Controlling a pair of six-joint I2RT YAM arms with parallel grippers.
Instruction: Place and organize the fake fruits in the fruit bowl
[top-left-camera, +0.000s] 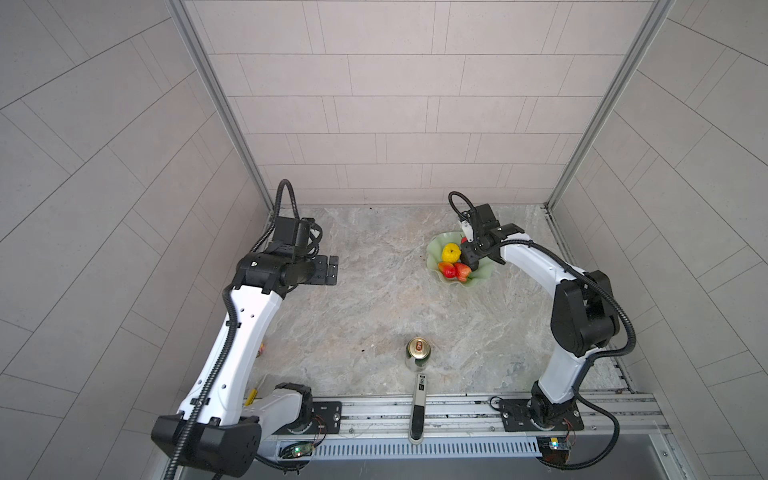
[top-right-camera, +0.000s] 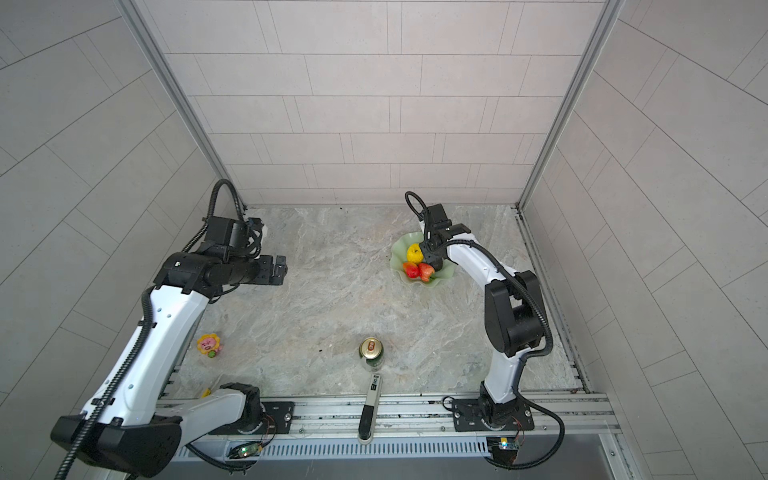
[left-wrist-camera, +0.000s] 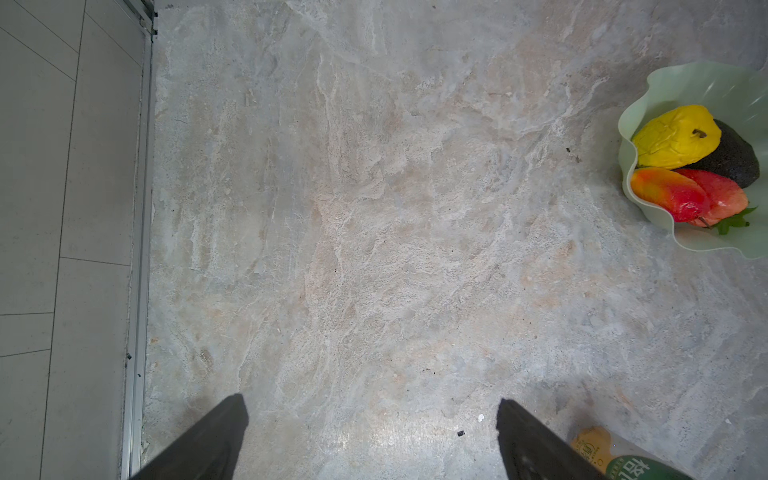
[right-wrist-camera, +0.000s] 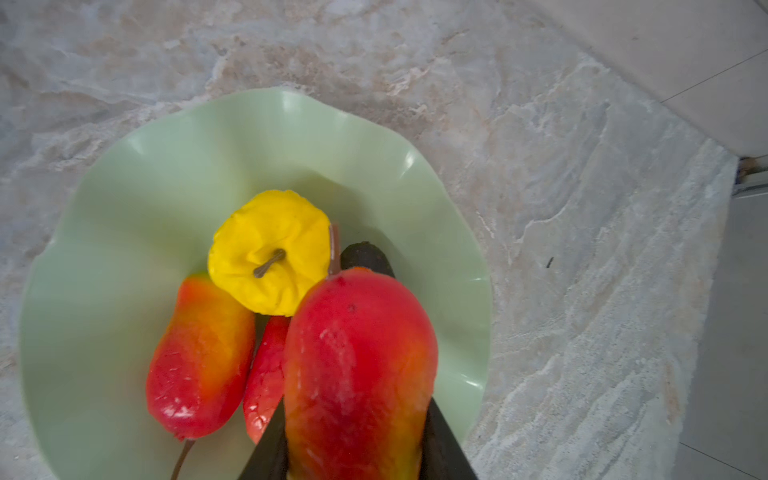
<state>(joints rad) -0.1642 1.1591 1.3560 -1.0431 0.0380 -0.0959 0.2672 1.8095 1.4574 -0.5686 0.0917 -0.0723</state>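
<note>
We are gripping one mango (right-wrist-camera: 357, 353) in our right gripper (right-wrist-camera: 355, 444) above the fruit bowl (right-wrist-camera: 124, 208), sitting toward the far right corner of the counter (top-left-camera: 374, 299); our left gripper (left-wrist-camera: 371, 401) is hanging spread wide.

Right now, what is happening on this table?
The right gripper is shut on a mango over the green bowl. A yellow fruit, a dark fruit, a second mango and a strawberry already lie in it. The left gripper hangs open over bare table, holding nothing.
</note>
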